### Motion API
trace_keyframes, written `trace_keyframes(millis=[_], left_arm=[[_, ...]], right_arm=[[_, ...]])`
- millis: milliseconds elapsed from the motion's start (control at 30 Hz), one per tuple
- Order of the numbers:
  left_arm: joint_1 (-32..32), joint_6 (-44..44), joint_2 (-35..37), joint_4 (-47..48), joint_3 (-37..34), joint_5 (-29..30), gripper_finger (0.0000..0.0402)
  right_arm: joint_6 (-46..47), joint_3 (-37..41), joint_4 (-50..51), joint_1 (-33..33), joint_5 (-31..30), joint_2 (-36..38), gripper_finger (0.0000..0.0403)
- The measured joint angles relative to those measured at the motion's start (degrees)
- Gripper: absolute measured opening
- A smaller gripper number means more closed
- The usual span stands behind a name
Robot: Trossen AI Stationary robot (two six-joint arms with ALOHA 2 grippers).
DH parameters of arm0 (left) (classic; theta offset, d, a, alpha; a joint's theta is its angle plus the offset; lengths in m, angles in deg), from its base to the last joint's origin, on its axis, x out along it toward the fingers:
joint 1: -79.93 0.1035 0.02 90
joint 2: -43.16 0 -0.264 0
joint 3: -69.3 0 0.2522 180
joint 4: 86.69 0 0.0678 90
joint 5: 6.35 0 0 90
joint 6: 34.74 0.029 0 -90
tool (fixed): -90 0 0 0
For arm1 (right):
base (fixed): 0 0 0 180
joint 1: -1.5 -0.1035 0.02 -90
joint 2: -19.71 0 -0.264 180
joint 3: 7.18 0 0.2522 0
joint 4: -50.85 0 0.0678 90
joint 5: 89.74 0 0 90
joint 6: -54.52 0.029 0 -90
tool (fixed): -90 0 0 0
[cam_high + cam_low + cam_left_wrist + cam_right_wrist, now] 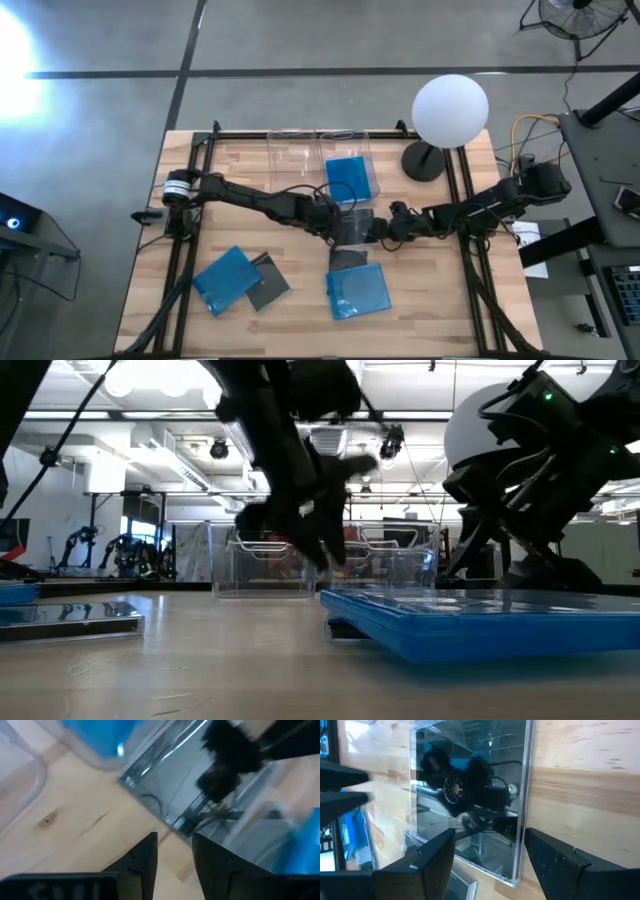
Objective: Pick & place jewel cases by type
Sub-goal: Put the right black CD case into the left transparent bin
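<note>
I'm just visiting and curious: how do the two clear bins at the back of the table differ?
The right clear bin holds a blue jewel case, while the left clear bin looks empty. The right bin also sits nearer the white globe lamp; the left one is nearer the table's left edge. Both are clear, similar-sized, and stand side by side at the far edge.

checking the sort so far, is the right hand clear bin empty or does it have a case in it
Not empty. The high view shows one blue case lying inside the right bin; the left bin beside it looks empty.

Dark jewel case (pixel 235 795) blurred, edge-cropped
</note>
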Motion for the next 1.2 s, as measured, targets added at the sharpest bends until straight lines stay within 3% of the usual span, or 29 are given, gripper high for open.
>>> trace_keyframes(millis=[133, 300, 567, 800, 933, 1200], left_arm=[[-1.41, -1.64, -0.19, 2.78, 0.90, 0.34, 0.0103], [-2.55, -10.75, -0.05, 2.04, -0.93, 2.94, 0.0103], [-2.16, -17.27, -0.96, -4.59, -5.08, 3.50, 0.0103], [-3.29, -18.64, -2.84, -7.17, -6.25, 1.95, 0.0104], [-3.60, -18.71, -4.79, -14.54, -5.94, -0.50, 0.0104], [-3.82, -16.36, -6.48, -13.76, -4.39, -1.61, 0.0104]], right_arm=[[-0.49, -0.50, 0.12, 0.07, 0.38, -0.02, 0.0240], [-0.81, -0.08, -0.43, -0.04, 1.55, 0.09, 0.0240], [-2.35, 0.06, -0.60, -0.09, 2.55, 0.09, 0.0240], [0.52, 0.09, 4.05, -1.26, 2.49, 0.28, 0.0240], [-2.22, -0.75, 2.16, -1.60, 2.56, -0.75, 0.0240], [-11.90, -5.26, 3.02, -2.24, 5.72, -5.62, 0.0240]])
